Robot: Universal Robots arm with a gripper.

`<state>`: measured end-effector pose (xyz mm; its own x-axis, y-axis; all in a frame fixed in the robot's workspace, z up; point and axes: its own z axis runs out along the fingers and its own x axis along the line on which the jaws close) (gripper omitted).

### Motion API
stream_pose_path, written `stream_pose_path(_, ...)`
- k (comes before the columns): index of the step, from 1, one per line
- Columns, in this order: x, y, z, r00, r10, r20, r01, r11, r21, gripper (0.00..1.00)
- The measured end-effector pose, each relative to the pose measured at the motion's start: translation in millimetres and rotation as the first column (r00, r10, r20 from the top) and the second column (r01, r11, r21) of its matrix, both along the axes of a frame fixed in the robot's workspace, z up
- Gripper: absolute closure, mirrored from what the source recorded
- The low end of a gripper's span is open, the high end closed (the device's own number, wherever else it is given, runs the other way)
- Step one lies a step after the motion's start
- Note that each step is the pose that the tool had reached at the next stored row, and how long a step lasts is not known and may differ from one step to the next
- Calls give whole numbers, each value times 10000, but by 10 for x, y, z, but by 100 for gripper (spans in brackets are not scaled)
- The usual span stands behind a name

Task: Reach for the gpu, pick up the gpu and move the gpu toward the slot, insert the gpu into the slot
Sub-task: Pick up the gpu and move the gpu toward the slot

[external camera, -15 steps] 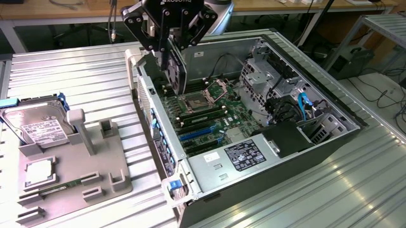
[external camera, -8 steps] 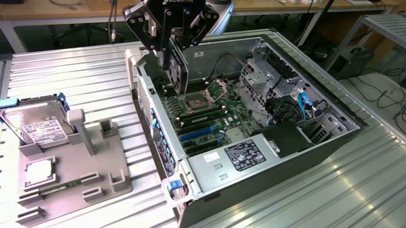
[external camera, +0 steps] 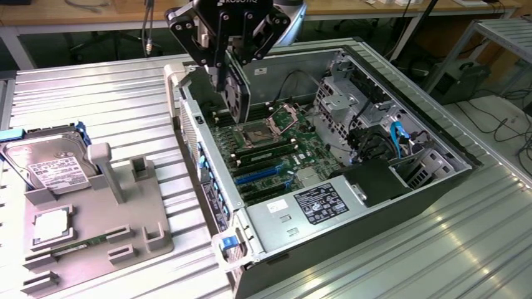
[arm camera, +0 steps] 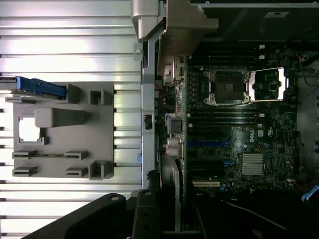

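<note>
Hanging edge-on from the tool, the gpu is clenched by its upper edge and stands upright inside the open top of the computer case, close to the case's rear wall. Its lower edge is above the motherboard and apart from the blue slots further along the case.

The case lies on its side on a worktop of ribbed, silver metal slats that catch the daylight. Beside the case, on the exterior view's left, a grey holder tray rests on the slats. It carries a hard drive with a white label and a thin memory stick.

Beyond the case, wood-topped desks run along the back of the room. A black box and loose cables sit on the pale floor past the case's far side
</note>
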<state>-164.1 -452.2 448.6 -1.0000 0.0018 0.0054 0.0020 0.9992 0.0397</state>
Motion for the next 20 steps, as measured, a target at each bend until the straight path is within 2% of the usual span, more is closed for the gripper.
stream_pose_path(20, 147, 0, -2, 10000, -2, 0, 2, 10000, 0, 72)
